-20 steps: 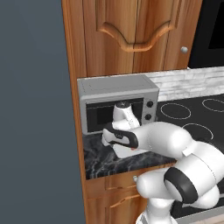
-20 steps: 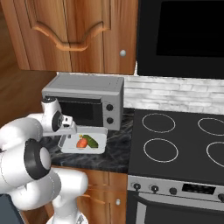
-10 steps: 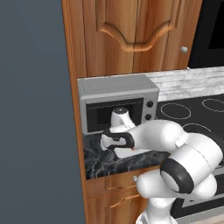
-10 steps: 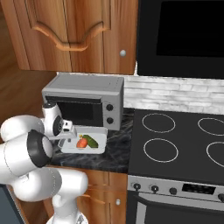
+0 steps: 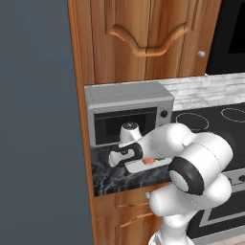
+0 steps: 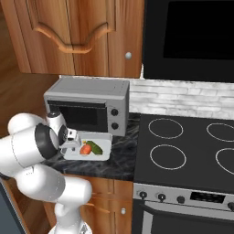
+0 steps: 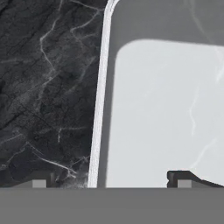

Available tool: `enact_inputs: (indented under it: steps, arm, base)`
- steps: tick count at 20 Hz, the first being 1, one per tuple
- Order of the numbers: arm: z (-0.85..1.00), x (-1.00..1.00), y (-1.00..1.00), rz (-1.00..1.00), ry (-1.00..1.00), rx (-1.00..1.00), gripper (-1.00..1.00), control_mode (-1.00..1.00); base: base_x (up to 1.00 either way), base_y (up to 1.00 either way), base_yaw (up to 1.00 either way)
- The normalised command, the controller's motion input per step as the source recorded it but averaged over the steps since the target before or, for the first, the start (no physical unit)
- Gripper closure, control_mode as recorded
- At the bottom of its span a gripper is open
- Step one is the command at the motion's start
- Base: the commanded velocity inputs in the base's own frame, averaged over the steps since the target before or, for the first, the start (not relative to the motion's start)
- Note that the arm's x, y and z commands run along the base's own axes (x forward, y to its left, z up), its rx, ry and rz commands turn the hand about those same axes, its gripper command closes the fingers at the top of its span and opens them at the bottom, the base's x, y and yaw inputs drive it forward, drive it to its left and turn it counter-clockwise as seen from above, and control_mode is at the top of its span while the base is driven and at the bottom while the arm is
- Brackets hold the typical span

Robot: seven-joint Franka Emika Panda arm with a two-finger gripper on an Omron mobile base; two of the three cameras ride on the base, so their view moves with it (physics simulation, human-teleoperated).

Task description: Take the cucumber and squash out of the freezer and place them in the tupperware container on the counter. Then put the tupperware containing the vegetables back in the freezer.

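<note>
Jaws spread wide, the gripper (image 7: 109, 179) straddles the tray's (image 7: 99, 109) rim on the counter (image 7: 43, 87); squash (image 6: 85, 149) and cucumber (image 6: 95, 147) lie inside. A shallow pinch could tip it and spill them.

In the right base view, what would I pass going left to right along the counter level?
The robot's hand → squash → cucumber, both lying in the tupperware container → bare black counter → stovetop.
</note>
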Motion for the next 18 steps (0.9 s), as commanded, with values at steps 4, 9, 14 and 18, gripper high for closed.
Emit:
enact_inputs:
  steps: [4, 9, 14, 18]
  arm:
    - [-0.21, 0.13, 0.01, -0.01, 0.0, 0.0, -1.0, -1.0]
    - [-0.1, 0.08, 0.0, -0.03, 0.0, 0.0, -1.0, -1.0]
    - [0.0, 0.0, 0.0, 0.0, 0.0, 0.0, 1.0, -1.0]
    - [0.0, 0.0, 0.0, 0.0, 0.0, 0.0, 1.0, -1.0]
  base:
    - [0.0, 0.0, 0.0]
    - [0.0, 0.0, 0.0]
    - [0.0, 0.0, 0.0]
    - [0.0, 0.0, 0.0]
